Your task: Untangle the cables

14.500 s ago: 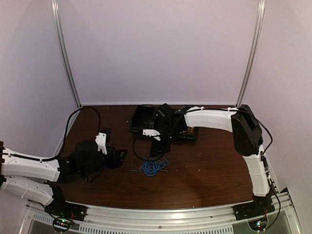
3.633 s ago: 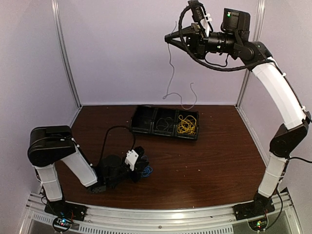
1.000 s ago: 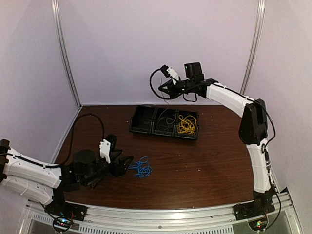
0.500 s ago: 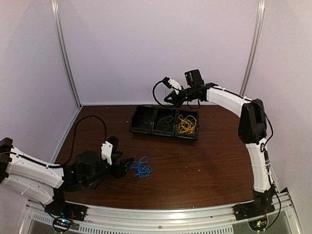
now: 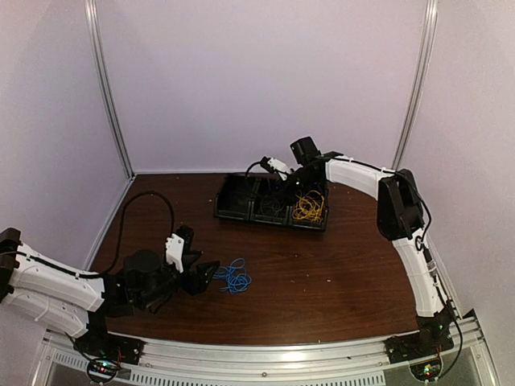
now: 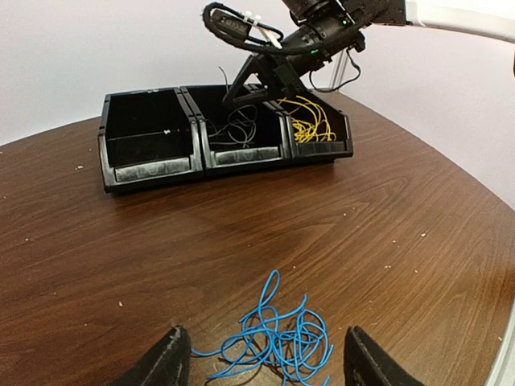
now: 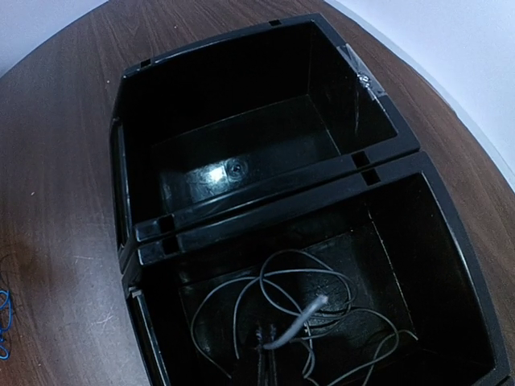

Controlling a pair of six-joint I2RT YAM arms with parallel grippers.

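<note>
A blue cable (image 5: pixel 233 277) lies in a loose tangle on the brown table. My left gripper (image 5: pixel 206 273) is open and low just left of it; in the left wrist view the blue cable (image 6: pixel 278 342) sits between the spread fingertips (image 6: pixel 165 362). My right gripper (image 5: pixel 278 191) reaches down into the middle bin of the black tray (image 5: pixel 233 215). In the right wrist view its jaws (image 7: pixel 265 355) are shut on a dark grey cable (image 7: pixel 302 320) whose loops lie on the bin floor. A yellow cable (image 5: pixel 308 206) lies in the right bin.
The tray's left bin (image 7: pixel 233 161) holds nothing. The tray stands at the back middle of the table, also in the left wrist view (image 6: pixel 153 165). White walls and metal posts enclose the table. The left arm's black cable arcs over the table's left side.
My right gripper has come down from above the tray into the middle bin with the dark cable. The left gripper has stayed by the blue cable.
</note>
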